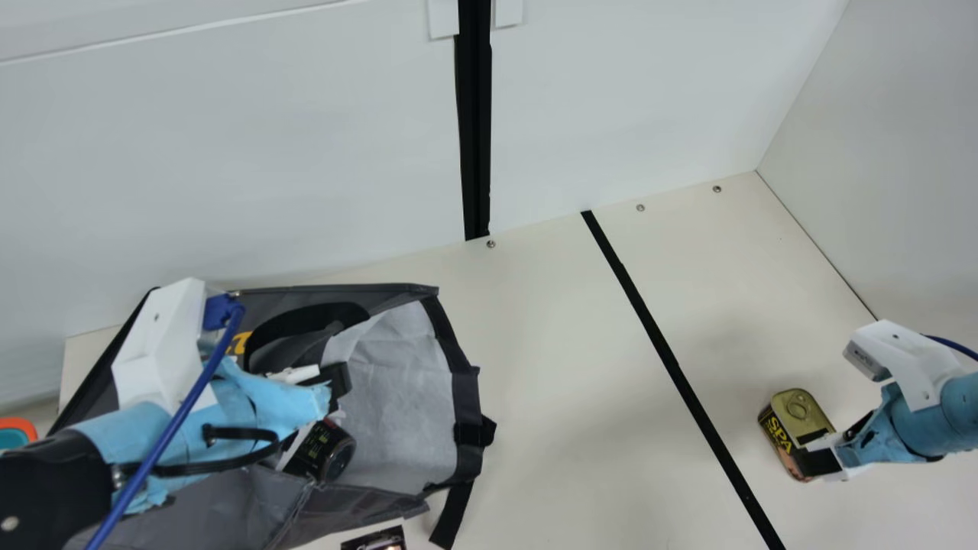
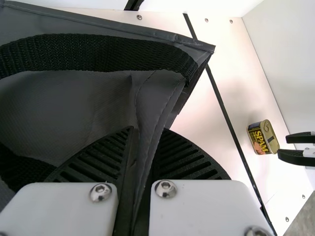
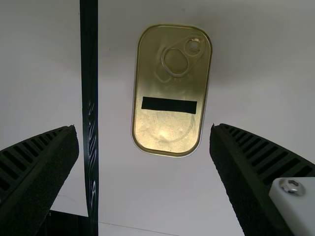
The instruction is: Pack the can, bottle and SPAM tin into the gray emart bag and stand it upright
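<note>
My left gripper [image 1: 336,386] is over the gray bag [image 1: 397,382], which lies on its side with its mouth facing right. In the left wrist view, the gripper [image 2: 147,142] is shut on a fold of the bag's fabric [image 2: 59,108]. A dark cylindrical item [image 1: 325,451] rests inside the bag mouth; whether it is the can or the bottle I cannot tell. At the right, my right gripper [image 1: 821,457] stands open by the SPAM tin [image 1: 798,416]. Seen from the right wrist, the gripper [image 3: 143,140] has its fingers apart, with the tin's gold lid [image 3: 170,128] beyond them, untouched.
A black tape line [image 1: 672,359] crosses the cream table [image 1: 565,382] between bag and tin. White walls rise behind and at the right. Part of a dark printed object [image 1: 378,540] shows at the near edge, and an orange-rimmed item [image 1: 17,429] at far left.
</note>
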You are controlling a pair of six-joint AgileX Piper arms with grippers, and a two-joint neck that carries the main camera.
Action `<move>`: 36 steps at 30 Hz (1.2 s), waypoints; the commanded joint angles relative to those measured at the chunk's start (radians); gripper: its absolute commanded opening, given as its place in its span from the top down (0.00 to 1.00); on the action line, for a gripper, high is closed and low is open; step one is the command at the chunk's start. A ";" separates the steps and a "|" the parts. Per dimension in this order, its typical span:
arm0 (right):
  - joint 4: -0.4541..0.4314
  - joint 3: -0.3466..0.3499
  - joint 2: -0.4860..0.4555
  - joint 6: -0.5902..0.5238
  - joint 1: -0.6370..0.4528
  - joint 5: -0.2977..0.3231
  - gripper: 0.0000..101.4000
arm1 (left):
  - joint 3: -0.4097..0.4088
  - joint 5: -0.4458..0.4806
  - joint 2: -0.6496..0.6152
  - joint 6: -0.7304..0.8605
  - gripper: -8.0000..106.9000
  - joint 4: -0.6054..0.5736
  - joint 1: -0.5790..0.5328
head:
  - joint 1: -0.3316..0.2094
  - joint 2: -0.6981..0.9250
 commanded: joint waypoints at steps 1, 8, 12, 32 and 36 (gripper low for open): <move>-0.001 -0.003 0.006 0.006 0.006 0.000 0.06 | 0.000 0.000 0.000 0.000 1.00 0.000 0.000 | -0.023 -0.002; -0.004 -0.021 0.034 0.030 0.031 0.000 0.06 | 0.000 0.000 0.000 0.000 1.00 0.000 0.000 | -0.023 -0.002; -0.006 -0.033 0.053 0.043 0.043 0.000 0.06 | 0.000 0.000 0.000 0.000 1.00 0.000 0.000 | -0.023 -0.002; -0.025 -0.081 0.135 0.086 0.082 0.000 0.06 | 0.000 0.000 0.000 0.000 1.00 0.000 0.000 | -0.023 -0.002; -0.030 -0.082 0.144 0.092 0.089 0.000 0.06 | 0.000 0.000 0.000 0.000 1.00 0.000 0.000 | -0.023 -0.002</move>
